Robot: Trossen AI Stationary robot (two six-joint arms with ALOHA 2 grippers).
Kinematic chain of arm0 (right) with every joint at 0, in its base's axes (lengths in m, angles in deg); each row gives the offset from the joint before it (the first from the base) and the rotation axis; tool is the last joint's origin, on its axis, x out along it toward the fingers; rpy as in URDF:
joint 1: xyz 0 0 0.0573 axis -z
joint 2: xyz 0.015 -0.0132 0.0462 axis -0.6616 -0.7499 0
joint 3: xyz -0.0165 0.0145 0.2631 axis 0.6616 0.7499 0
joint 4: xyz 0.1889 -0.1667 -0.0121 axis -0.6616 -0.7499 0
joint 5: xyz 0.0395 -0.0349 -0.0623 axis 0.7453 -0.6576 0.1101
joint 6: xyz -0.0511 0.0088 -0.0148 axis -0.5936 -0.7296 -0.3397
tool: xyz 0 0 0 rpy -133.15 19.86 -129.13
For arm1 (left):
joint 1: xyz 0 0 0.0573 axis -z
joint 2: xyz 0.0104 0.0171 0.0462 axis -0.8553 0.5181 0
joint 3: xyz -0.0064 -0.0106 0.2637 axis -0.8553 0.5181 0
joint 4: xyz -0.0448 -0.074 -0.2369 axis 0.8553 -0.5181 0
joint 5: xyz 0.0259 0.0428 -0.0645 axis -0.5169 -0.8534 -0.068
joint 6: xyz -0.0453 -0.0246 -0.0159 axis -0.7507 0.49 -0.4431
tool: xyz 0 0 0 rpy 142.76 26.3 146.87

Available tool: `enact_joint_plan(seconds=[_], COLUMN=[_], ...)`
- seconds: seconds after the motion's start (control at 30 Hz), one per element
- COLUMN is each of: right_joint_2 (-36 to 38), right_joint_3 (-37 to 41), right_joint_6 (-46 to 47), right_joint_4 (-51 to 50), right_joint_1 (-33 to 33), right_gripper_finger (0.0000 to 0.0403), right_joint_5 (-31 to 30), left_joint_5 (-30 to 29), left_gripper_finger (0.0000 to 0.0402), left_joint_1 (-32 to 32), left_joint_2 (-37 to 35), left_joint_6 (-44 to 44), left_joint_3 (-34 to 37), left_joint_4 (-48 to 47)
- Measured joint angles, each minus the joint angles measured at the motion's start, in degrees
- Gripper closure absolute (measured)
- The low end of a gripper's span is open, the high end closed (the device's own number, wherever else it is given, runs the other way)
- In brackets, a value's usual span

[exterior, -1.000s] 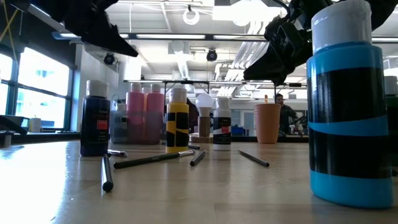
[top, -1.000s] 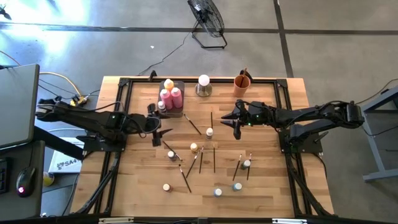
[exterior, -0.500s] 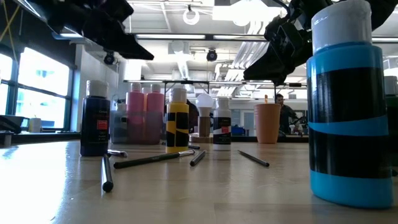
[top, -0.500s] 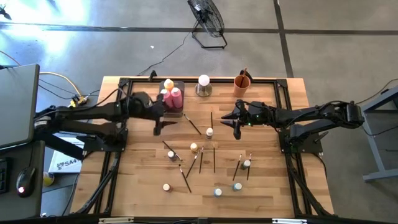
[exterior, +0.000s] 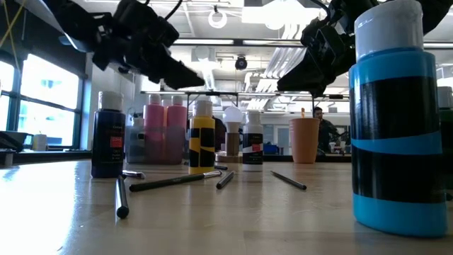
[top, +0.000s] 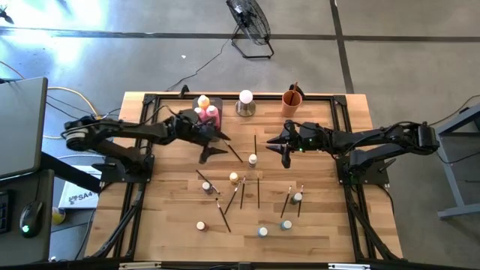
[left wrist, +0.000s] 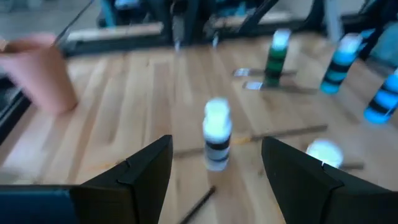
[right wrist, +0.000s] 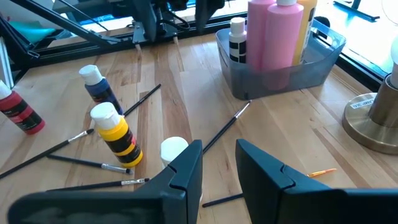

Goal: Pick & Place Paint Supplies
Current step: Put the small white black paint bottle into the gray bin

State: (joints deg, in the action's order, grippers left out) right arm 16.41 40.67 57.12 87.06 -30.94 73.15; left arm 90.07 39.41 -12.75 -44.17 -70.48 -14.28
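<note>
Now I see the grey tray [top: 207, 120] holding pink bottles [right wrist: 272, 34]; my left gripper [top: 212, 148] hangs open just beside it, and my right gripper [top: 283, 150], farther off, is open and holds nothing.

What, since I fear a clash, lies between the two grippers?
High view: a slanted paintbrush, a second paintbrush and a white-capped bottle lie between the left gripper and right gripper.
</note>
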Motion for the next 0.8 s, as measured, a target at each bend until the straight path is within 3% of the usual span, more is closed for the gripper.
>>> enact_joint_plan(seconds=[0.13, 0.6, 0.8], right_joint_2=[0.0, 0.0, 0.0], right_joint_3=[0.0, 0.0, 0.0], right_joint_6=[0.0, 0.0, 0.0], right_joint_4=[0.0, 0.0, 0.0], right_joint_1=[0.0, 0.0, 0.0], right_gripper_finger=[0.0312, 0.0312, 0.0312], right_joint_5=[0.0, -0.2, -0.2], left_joint_5=[1.1, -20.7, -19.6], left_gripper_finger=[0.0160, 0.0160, 0.0160], left_joint_1=[0.1, 7.9, 7.7], left_joint_2=[3.2, 4.9, 8.7], left_joint_6=[-3.6, -5.7, -5.7], left_joint_3=[0.0, -2.9, -6.2], left_joint_4=[5.4, 2.6, 0.0])
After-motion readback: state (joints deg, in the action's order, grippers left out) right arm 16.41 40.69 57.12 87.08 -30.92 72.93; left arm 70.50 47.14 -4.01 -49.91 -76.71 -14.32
